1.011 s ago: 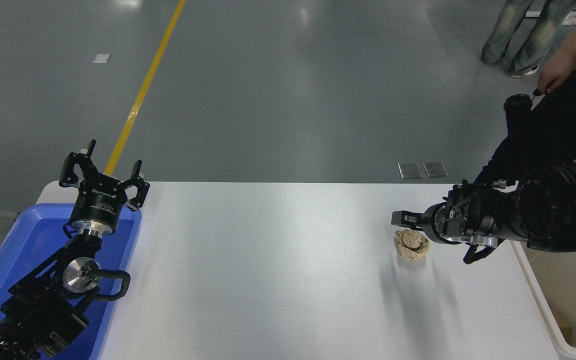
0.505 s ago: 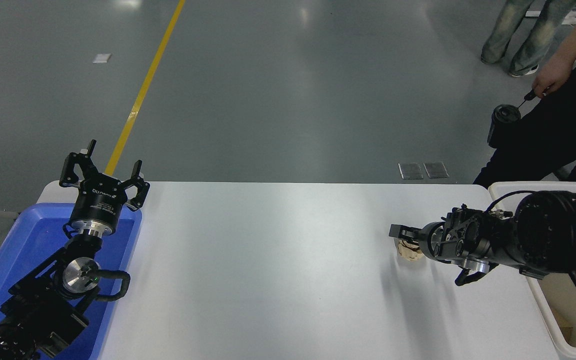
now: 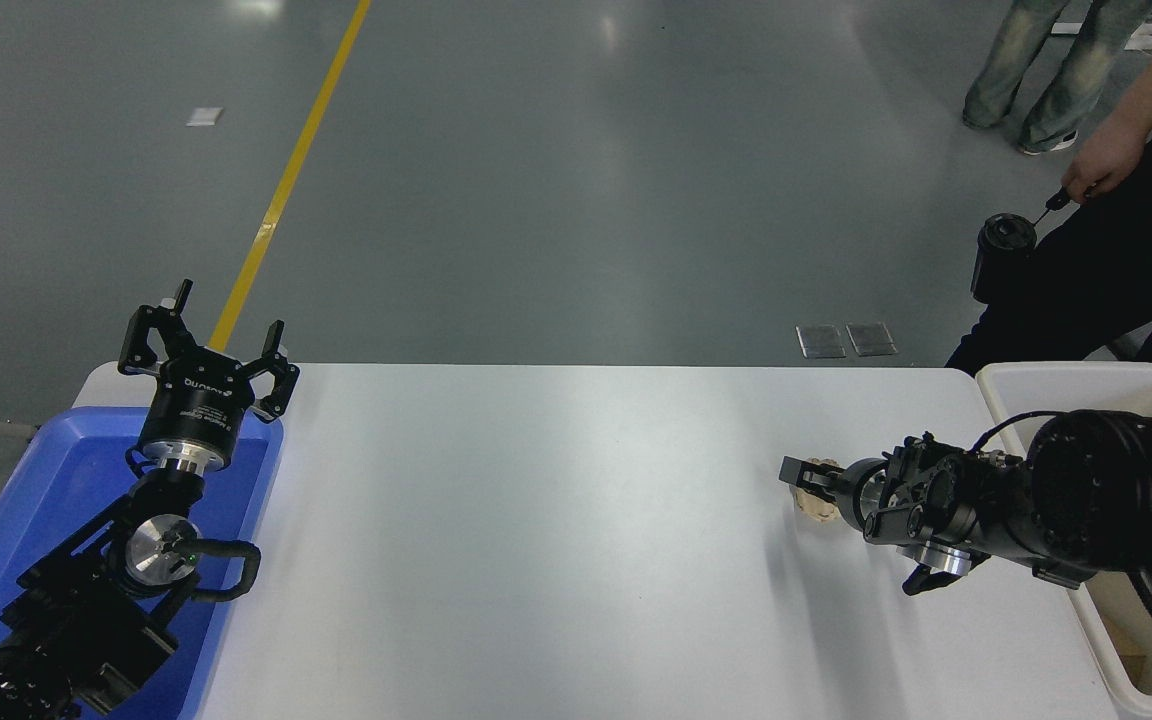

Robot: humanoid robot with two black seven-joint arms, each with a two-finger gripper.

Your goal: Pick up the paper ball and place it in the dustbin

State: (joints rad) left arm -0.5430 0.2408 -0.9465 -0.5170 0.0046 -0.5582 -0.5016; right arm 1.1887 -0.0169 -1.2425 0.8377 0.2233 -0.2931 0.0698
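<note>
Paper ball [image 3: 816, 502]: on the tabletop [image 3: 556, 520] near its right edge.
Right end effector [image 3: 808, 488]: clenched around the paper ball.
Dustbin [image 3: 1086, 378]: beyond the right edge.
Left end effector [image 3: 204, 350]: released, parked at far-left corner.

Crumpled tan paper ball [image 3: 816, 503] on a smooth, faintly glossy white table [image 3: 556, 520] (blue plastic tray [image 3: 31, 500] alongside).

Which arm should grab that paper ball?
The right. Its gripper is already at the paper ball, beside the dustbin. The left gripper is parked far across the table.
</note>
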